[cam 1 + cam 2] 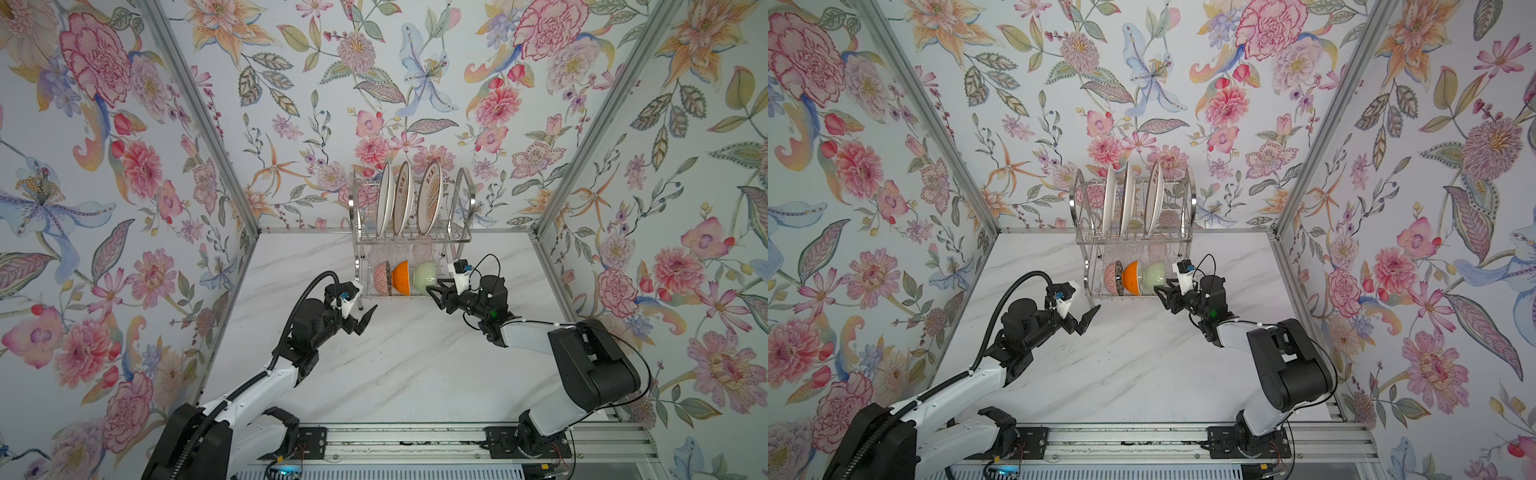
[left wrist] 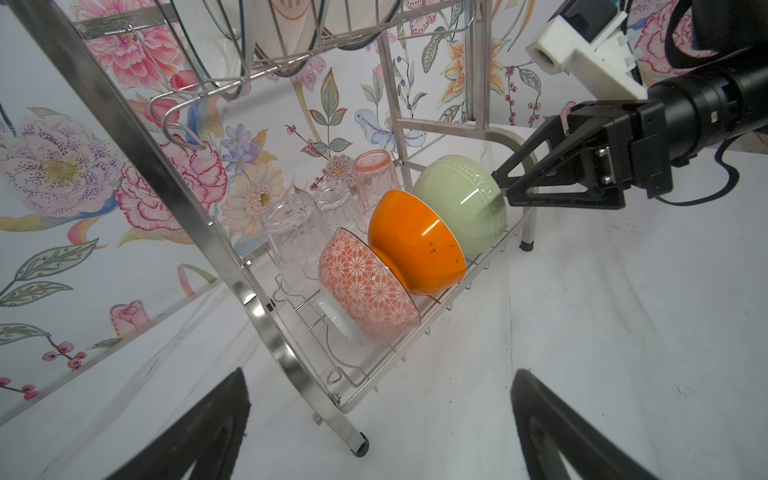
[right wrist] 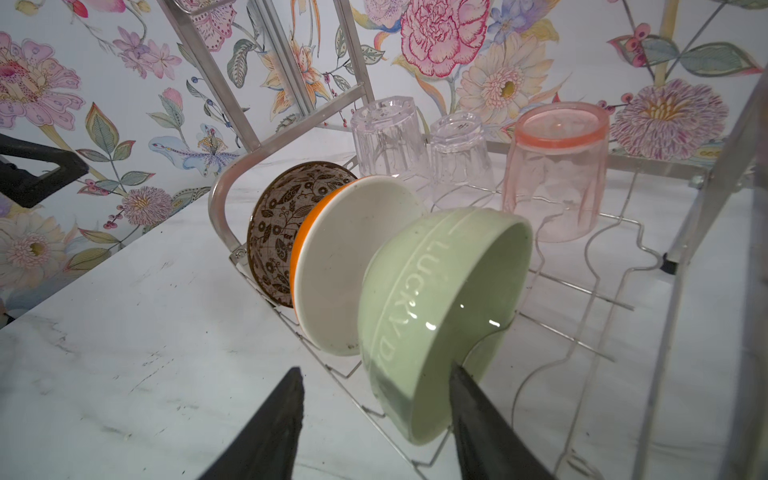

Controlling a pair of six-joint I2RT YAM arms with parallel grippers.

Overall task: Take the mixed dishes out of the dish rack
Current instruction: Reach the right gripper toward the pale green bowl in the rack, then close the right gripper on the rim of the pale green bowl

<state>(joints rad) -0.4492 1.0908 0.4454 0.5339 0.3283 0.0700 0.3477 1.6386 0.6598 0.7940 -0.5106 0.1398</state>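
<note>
- In both top views the dish rack [image 1: 453, 240] [image 1: 1175, 239] stands at the back of the table [image 1: 415, 365]. The pale green bowl [image 1: 424, 275] [image 1: 1154, 274] sits on edge at the right end of the lower shelf, just beside the orange bowl [image 1: 401, 277]. The right gripper [image 1: 433, 296] [image 1: 1163, 296] is at the green bowl's open side. The left gripper [image 1: 365, 313] [image 1: 1086, 318] hovers spread wide and empty near the rack's front left leg, apart from the bowls.
- In the left wrist view the left gripper's [image 2: 380, 372] fingers are splayed, holding nothing. The right gripper's [image 2: 500, 183] tips meet the green bowl's [image 2: 461, 203] rim.
- In the right wrist view the green bowl's [image 3: 436, 291] rim lies between the right gripper's [image 3: 374, 370] jaws. One finger is inside the bowl. The other is outside, with a gap to the wall, so the jaws are parted and not clamped.
</note>
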